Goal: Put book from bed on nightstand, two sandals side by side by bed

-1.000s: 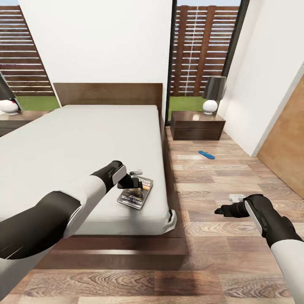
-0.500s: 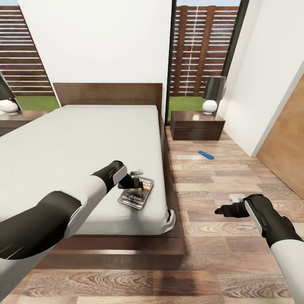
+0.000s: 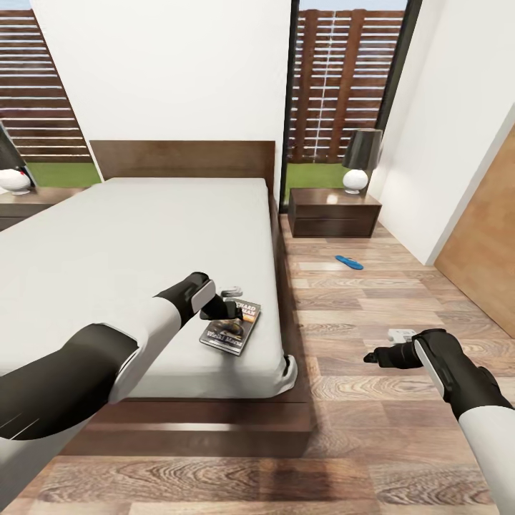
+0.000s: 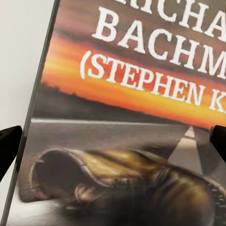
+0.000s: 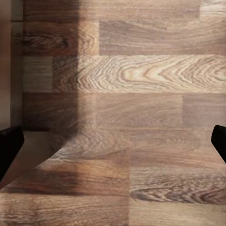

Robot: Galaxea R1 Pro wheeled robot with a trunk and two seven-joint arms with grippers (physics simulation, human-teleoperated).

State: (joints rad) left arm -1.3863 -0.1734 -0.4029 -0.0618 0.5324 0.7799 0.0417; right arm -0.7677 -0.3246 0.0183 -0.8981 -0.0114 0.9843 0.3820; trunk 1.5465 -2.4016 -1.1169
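A: What changes in the last second?

B: Very little. The left gripper (image 3: 230, 306) stays over the thin paperback book with the dark cover, white author's name and orange band (image 3: 232, 325), near the foot corner of the large low bed with the dark brown wood frame and off-white mattress (image 3: 129, 243). The book does not shift compared with one second ago; it lies in the same place now. I judge that the arm is settling for the grasp and that the book is not yet lifted.

A: Is the left gripper wide or narrow?

B: Wide. In the left wrist view the two dark fingertips (image 4: 8, 149) stand at both edges, with the cover (image 4: 127, 127) between them and very close to the camera. The right gripper (image 3: 386, 349) is also spread wide; it hangs over the light brown wood-plank floor (image 3: 372, 429), and its fingertips (image 5: 9, 148) stand far apart.

A: What is hard to make out?

B: I cannot tell if the left fingers touch the book, because the gripper covers its far edge. One bright blue flat sandal (image 3: 350, 262) lies on the floor at about 1 o'clock, near the dark wood nightstand with the black-shaded lamp (image 3: 334, 212). The second sandal I cannot locate.
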